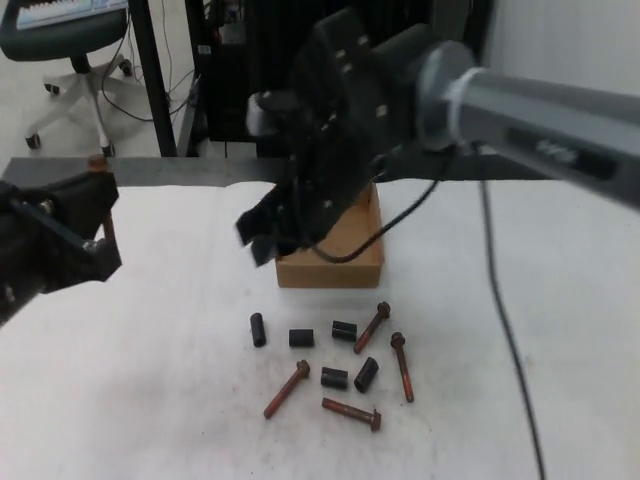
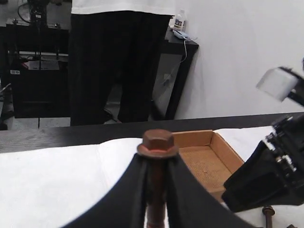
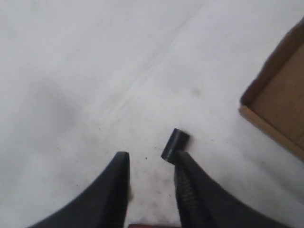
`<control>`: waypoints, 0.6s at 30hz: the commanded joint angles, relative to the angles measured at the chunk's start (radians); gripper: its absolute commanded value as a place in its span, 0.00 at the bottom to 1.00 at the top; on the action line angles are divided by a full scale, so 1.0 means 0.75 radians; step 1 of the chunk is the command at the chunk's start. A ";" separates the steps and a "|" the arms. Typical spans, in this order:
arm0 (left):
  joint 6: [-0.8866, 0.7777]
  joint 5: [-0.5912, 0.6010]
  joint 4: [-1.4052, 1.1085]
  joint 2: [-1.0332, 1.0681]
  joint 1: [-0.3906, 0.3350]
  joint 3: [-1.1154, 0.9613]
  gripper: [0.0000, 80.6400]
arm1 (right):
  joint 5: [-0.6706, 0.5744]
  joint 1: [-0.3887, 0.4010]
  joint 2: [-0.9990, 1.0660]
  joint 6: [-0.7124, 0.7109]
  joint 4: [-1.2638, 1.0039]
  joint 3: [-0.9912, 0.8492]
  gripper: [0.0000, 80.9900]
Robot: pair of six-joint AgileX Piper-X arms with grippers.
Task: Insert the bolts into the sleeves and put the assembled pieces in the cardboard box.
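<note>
My left gripper (image 2: 156,161) is shut on a rusty bolt (image 2: 157,142) held head-up; in the high view it hangs at the left edge (image 1: 100,205) above the bench. My right gripper (image 1: 262,238) hovers in front of the cardboard box (image 1: 355,262), open, with nothing between its fingers (image 3: 151,156). A black sleeve (image 3: 175,144) lies on the white cloth just beyond its fingertips. Several black sleeves (image 1: 301,338) and several rusty bolts (image 1: 402,367) lie loose on the cloth in front of the box. The box (image 2: 209,152) looks empty.
The bench is covered with a white cloth (image 1: 150,400), with wide free room on both sides of the loose parts. The right arm's cable (image 1: 500,320) trails over the cloth. A person in dark trousers (image 2: 114,61) stands behind the bench.
</note>
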 commanded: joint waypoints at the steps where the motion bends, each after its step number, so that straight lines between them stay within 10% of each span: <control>1: 0.014 0.003 0.015 -0.047 0.008 -0.015 0.00 | 0.050 0.063 0.099 0.081 0.058 -0.090 0.38; 18: 0.161 -0.008 0.267 -0.172 0.010 -0.015 0.00 | 0.332 0.175 0.257 0.138 0.236 -0.122 0.38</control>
